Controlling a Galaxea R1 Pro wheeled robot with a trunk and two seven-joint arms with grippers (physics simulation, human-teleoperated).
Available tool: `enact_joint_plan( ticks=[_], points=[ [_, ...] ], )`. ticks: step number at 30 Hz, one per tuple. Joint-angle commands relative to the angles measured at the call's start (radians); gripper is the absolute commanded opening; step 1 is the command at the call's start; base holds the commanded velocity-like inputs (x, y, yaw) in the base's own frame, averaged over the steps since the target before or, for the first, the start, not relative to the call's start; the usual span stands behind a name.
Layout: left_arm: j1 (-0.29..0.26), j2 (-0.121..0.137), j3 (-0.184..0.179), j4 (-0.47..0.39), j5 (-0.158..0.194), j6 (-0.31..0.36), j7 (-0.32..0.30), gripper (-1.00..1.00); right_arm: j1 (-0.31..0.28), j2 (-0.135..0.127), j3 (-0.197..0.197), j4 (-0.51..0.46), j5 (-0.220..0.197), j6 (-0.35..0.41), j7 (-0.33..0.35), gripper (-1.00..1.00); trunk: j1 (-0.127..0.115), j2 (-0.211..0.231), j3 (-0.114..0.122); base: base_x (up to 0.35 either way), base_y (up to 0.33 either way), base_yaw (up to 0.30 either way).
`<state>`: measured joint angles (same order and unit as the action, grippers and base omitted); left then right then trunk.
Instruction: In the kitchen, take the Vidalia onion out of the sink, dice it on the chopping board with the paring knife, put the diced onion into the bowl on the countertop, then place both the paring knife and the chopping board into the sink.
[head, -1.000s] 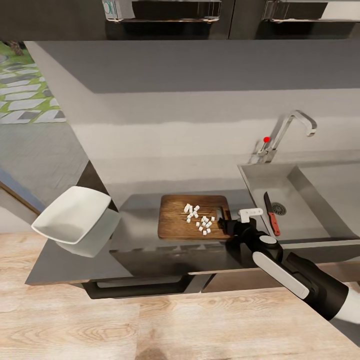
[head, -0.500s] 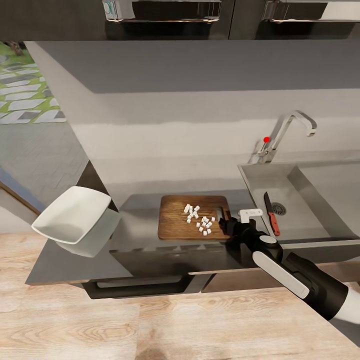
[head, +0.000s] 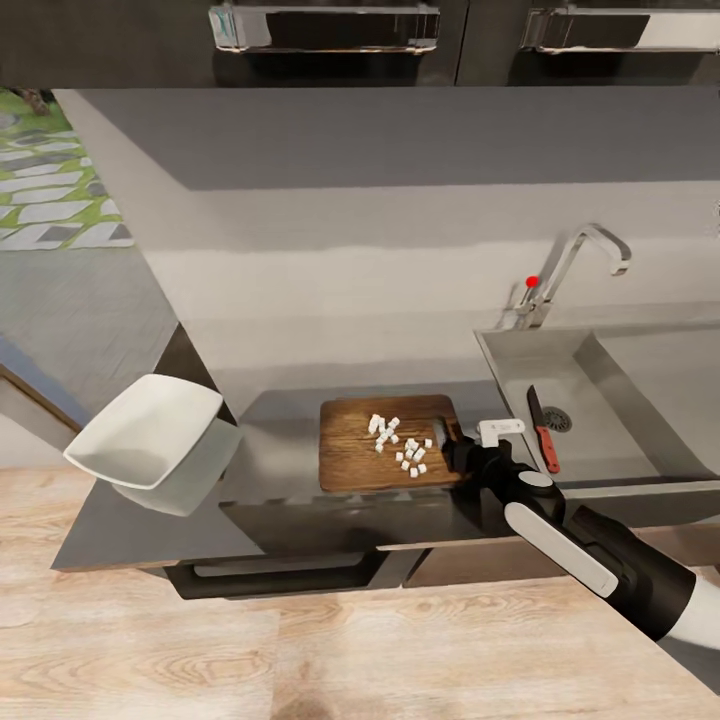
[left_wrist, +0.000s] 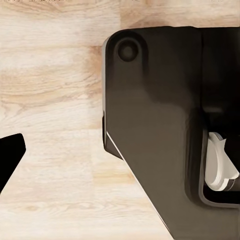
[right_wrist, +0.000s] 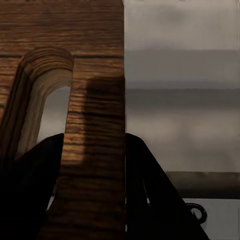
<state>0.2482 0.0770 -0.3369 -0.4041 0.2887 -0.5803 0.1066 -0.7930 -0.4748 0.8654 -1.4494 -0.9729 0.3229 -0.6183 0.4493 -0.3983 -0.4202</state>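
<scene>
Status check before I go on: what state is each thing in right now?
Chopping board: on the countertop, handle end gripped.
Diced onion: loose bits on the board, not in the bowl.
Bowl: empty, at the countertop's left end.
Paring knife: lying in the sink.
Right gripper: fingers shut across the board's slot-handle strip.
Tap: no water visible.

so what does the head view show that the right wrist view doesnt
Head view alone: the diced onion in pale bits on the board, the white bowl at the countertop's left end, the paring knife lying in the sink near the drain, and the tap.

Right wrist view alone: the slot handle close up, with one dark finger on each side of the strip of wood beside it.

Both: the chopping board with the right hand closed on its handle end.
</scene>
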Motion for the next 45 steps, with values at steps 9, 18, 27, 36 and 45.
enact_joint_plan(
  ticks=[9,18,27,36,45],
  points=[
    [0.0,0.001,-0.009,-0.002,0.003,-0.001,0.01,1.0,-0.002,-0.001,0.003,-0.002,-0.006,0.002,-0.008,-1.0,0.001,-0.002,0.012,0.0,0.0,0.0],
    [0.0,0.001,-0.009,-0.002,0.003,-0.001,0.01,1.0,-0.002,-0.001,0.003,-0.002,-0.006,0.002,-0.008,-1.0,0.001,-0.002,0.026,0.0,0.0,0.0],
    [0.0,0.001,-0.01,-0.002,0.003,-0.001,0.01,1.0,-0.002,0.002,0.001,-0.002,-0.009,0.048,-0.045,-1.0,0.001,-0.002,0.04,-0.097,0.0,0.0],
    [0.0,0.001,-0.01,-0.002,0.003,-0.001,0.01,1.0,-0.002,0.004,-0.002,-0.002,-0.041,0.082,-0.065,-1.0,0.001,-0.002,0.054,-0.006,0.0,0.0],
    [0.0,0.001,-0.01,-0.002,0.003,-0.001,0.01,1.0,-0.002,0.004,-0.003,-0.002,-0.072,0.104,-0.079,-1.0,0.001,-0.002,0.064,0.0,0.0,0.0]
  ],
)
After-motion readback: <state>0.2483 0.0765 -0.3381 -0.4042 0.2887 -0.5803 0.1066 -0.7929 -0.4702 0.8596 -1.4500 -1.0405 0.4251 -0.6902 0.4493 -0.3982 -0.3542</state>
